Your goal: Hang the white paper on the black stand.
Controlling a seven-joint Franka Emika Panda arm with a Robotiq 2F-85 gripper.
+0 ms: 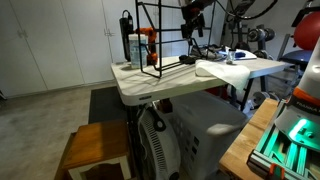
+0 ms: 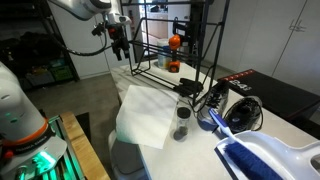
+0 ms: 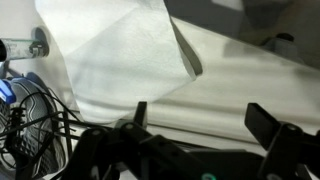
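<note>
Paper (image 2: 143, 118) lies flat at the lower middle of an exterior view, its near edge drooping over the rim of the table (image 2: 285, 128), right next to the stand (image 2: 160, 45) at top centre. A small jar (image 2: 182, 121) stands just beside the sheet's right edge, and a tangle of black cables (image 2: 228, 102) sprawls further right. An orange tool (image 2: 174, 42) shows through the stand's rods. The gripper (image 2: 120, 43) hangs at upper left, near the stand's left side. In the wrist view its fingers (image 3: 140, 115) reach in from the bottom edge, spread wide with nothing between them, over the paper (image 3: 120, 60), which has one corner folded over. In the opposite exterior view the sheet (image 1: 226, 68) sits at middle right, the stand (image 1: 157, 40) at top centre and a wooden stool (image 1: 95, 145) at lower left.
</note>
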